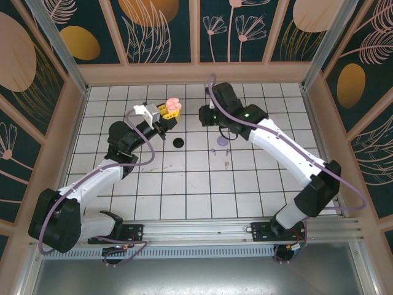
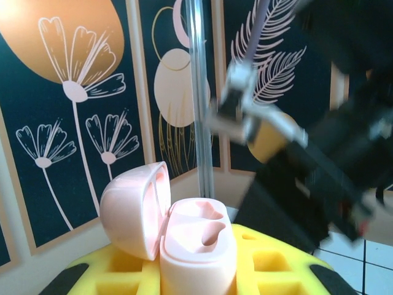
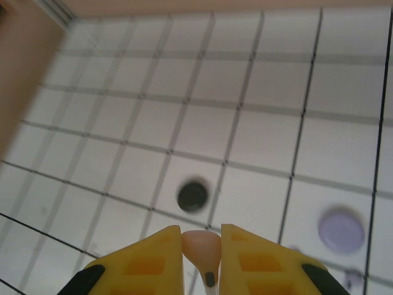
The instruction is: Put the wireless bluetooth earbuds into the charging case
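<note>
Step in hand, as I read it: ferrying a bud to the case. Right gripper (image 3: 201,238) is pinching a small pinkish-tan stemmed plastic earbud (image 3: 202,249) between its yellow pads. Left gripper (image 2: 196,270) is clamped on the open pale-pink plastic charging case (image 2: 199,246), with the lid (image 2: 132,209) hinged back to the side and the sockets facing up. From above, the case sits near the right gripper's left side, not touching. Next: line the bud up over a free socket, match the stem angle, lower it, then release. Tight fit, so a tilt will likely jam it.

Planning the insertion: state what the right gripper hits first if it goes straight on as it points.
Probably the black disc on the table, dead ahead of the right gripper holding the earbud; depth unclear.
</note>
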### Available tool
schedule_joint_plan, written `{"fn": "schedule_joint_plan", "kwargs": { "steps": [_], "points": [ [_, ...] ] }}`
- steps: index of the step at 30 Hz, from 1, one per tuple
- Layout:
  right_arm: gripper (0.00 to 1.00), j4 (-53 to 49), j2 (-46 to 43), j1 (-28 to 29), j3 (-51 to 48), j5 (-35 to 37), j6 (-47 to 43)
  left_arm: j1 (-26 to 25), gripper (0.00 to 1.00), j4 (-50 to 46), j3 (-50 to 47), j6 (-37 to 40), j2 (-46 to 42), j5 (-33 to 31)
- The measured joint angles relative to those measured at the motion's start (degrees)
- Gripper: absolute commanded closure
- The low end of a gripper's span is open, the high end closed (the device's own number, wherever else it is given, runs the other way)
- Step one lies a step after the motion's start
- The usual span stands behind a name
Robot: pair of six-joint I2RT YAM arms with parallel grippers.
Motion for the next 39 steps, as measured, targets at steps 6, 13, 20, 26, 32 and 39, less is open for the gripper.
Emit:
{"fn": "schedule_joint_plan", "kwargs": {
  "steps": [6,13,20,26,32,39],
  "points": [
    [0.81,5.81,-3.65,0.00,4.42,-2.38,-3.69,-1.49,1.00,-0.96,-0.11,3.80,0.00,-0.39],
    [0.80,14.58,-7.39,0.20,2.12,-9.31,-8.17,-2.45,1.00,-2.80,0.72,7.87,0.52,-0.59],
    [0.80,21.44,-8.68,0.59,-3.50,-15.58,-10.34,-2.93,1.00,-4.61,2.84,9.66,1.03,-0.22],
    [0.80,23.19,-8.66,1.42,-5.18,-18.23,-11.19,-3.10,1.00,-5.03,3.91,10.29,1.07,0.04],
    [0.80,25.00,-8.63,2.21,-5.18,-19.23,-11.19,-3.10,1.00,-5.18,4.33,10.45,1.33,0.04],
    [0.81,25.35,-8.28,3.02,-5.81,-19.69,-11.17,-3.10,1.00,-5.33,4.33,10.43,1.42,0.07]
  ]
}}
